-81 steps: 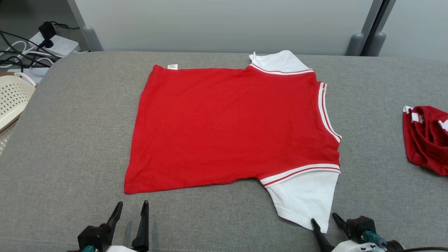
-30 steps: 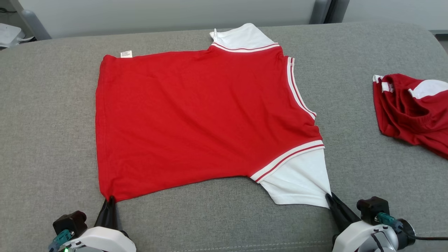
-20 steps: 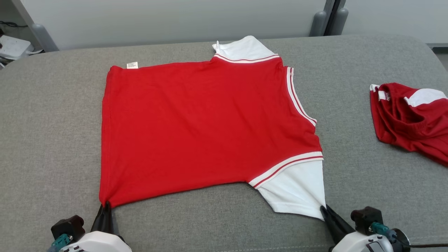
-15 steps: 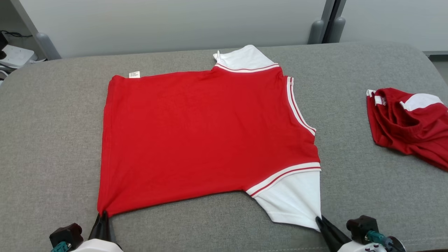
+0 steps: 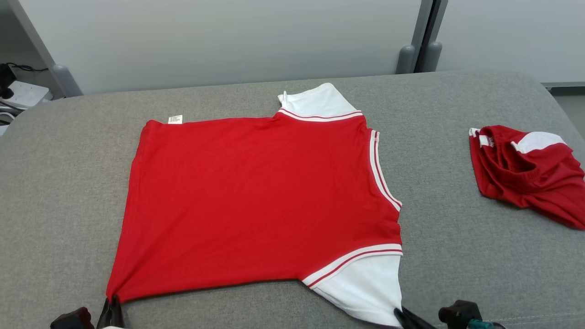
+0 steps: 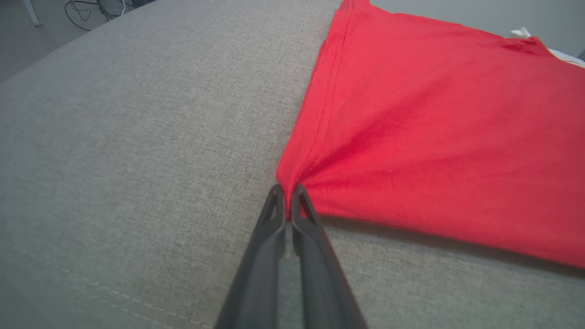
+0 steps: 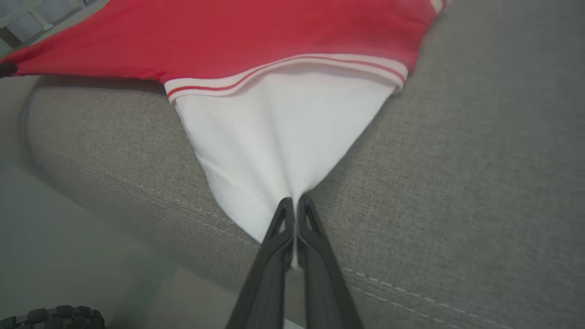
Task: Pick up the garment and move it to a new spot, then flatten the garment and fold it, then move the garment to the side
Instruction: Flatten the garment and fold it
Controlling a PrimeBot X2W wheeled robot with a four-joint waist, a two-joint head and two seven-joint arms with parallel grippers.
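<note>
Garment (image 5: 256, 201), a red shirt with white sleeves, lies spread flat on the grey cushion (image 5: 59, 192), held at its two near corners

Left gripper (image 6: 287, 194): fingers pressed together on the near-left hem corner, with the red cloth puckered into creases that fan out from the tips

Right gripper (image 7: 295, 205): fingers likewise closed, pinching the tip of the near white sleeve (image 7: 283, 137), which is drawn to a point close to the cushion's front seam

In the head view both grippers sit at the bottom edge and the shirt stretches away from them. The body is smooth beyond the pinch points. The striped collar edge (image 5: 381, 171) runs along the right side

The far white sleeve (image 5: 315, 98) and a small label (image 5: 175, 119) are at the far edge

A second red garment (image 5: 525, 176) lies crumpled, well apart to the right

A pale wall panel (image 5: 228, 41) stands behind the cushion
</note>
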